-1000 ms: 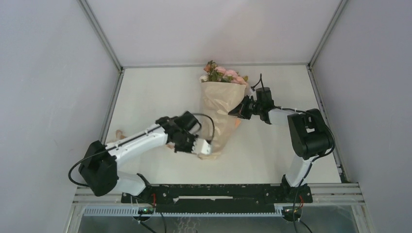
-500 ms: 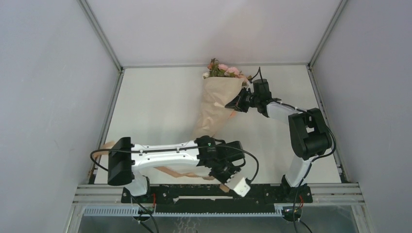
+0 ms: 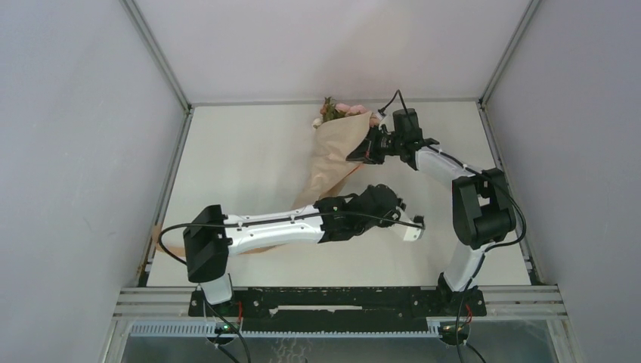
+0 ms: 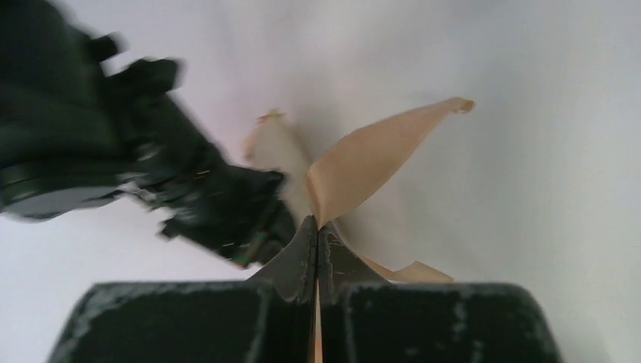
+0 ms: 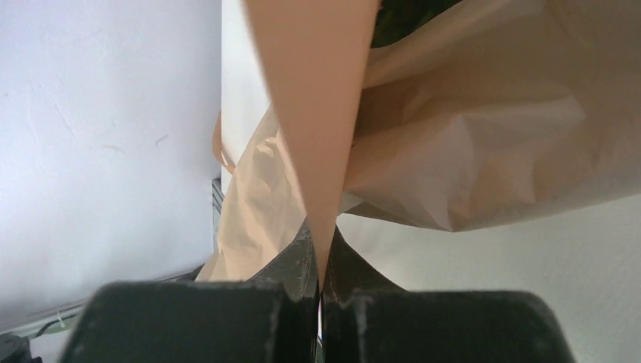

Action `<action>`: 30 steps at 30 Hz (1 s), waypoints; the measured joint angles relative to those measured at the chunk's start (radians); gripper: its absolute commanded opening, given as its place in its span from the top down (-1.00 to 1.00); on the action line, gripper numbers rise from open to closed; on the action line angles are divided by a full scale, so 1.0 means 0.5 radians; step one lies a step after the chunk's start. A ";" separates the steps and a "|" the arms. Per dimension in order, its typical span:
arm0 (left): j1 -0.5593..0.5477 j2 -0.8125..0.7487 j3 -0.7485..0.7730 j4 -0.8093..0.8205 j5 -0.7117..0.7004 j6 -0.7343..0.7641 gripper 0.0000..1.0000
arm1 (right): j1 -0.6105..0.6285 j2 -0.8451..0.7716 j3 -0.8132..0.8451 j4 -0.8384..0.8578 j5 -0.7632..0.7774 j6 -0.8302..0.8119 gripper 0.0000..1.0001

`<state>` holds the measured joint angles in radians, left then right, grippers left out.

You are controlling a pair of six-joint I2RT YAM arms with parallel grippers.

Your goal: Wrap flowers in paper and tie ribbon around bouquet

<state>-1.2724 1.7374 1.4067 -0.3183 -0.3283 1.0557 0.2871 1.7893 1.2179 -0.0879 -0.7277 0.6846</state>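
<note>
Left end effector (image 4: 317,224) and right end effector (image 5: 320,234) each clamp the ribbon (image 4: 378,151); paper (image 3: 332,151) hides most flowers (image 3: 344,109).

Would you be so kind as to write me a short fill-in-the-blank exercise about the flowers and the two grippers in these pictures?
1. The pink flowers are wrapped in a cone of tan ___.
2. The left gripper is shut on a narrow strip of ___.
3. The right gripper is also ___, pinching a like strip.
Missing words: paper; ribbon; shut.
</note>
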 measured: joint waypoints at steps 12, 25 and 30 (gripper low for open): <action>-0.047 0.070 0.153 -0.327 0.083 -0.299 -0.99 | -0.013 0.112 0.039 -0.190 -0.085 -0.244 1.00; 0.788 -0.661 0.278 -1.525 0.988 -1.072 -0.99 | 0.028 0.159 0.030 -0.274 -0.055 -0.371 1.00; 2.139 -1.045 -0.175 -1.411 1.130 -1.261 -0.79 | 0.040 0.159 -0.020 -0.295 -0.014 -0.414 1.00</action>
<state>-0.2028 1.2148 1.3190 -1.0237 0.2367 0.4252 0.3073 1.8690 1.2079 -0.2356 -0.7345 0.4778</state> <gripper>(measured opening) 0.964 0.006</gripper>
